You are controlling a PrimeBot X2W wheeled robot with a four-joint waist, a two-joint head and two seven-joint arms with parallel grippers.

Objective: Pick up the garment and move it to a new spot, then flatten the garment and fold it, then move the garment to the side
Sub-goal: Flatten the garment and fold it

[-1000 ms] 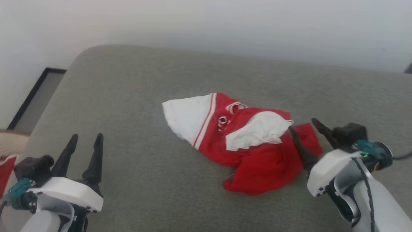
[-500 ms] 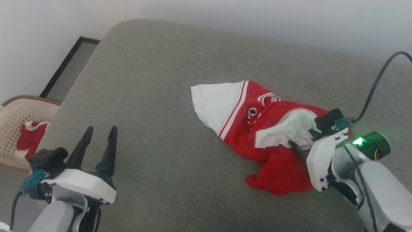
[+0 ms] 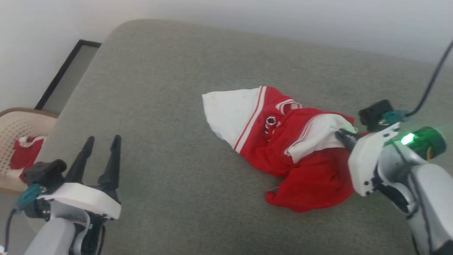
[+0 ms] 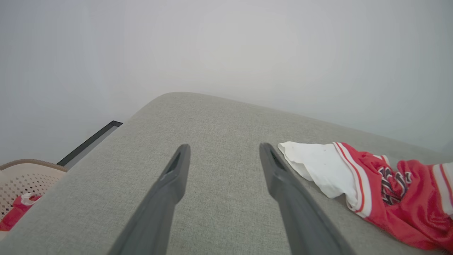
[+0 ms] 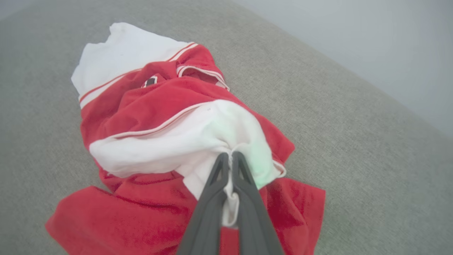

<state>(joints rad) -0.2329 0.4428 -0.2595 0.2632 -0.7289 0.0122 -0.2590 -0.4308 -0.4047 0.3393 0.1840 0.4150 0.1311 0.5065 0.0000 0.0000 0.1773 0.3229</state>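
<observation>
The garment (image 3: pixel 283 148), a small red shirt with white sleeves and striped trim, lies crumpled on the grey cushion (image 3: pixel 170 106). My right gripper (image 3: pixel 341 135) is shut on a white sleeve fold at the garment's right side; the right wrist view shows the fingers pinching white cloth of the garment (image 5: pixel 170 127) at the right gripper (image 5: pixel 230 156). My left gripper (image 3: pixel 101 141) stands open at the lower left, well apart from the shirt. Between the spread left gripper (image 4: pixel 223 148) fingers lies bare cushion, with the garment (image 4: pixel 371 187) off to the right.
A beige perforated basket (image 3: pixel 21 131) with red cloth in it stands off the cushion's left edge; the basket (image 4: pixel 21 177) also appears in the left wrist view. A dark skirting strip runs along the foot of the white wall. A black cable (image 3: pixel 430 88) trails from the right wrist.
My right gripper moved onto the garment's white sleeve and shut on it, lifting that fold slightly. The head camera shifted, bringing the basket into view. The left gripper stayed open.
</observation>
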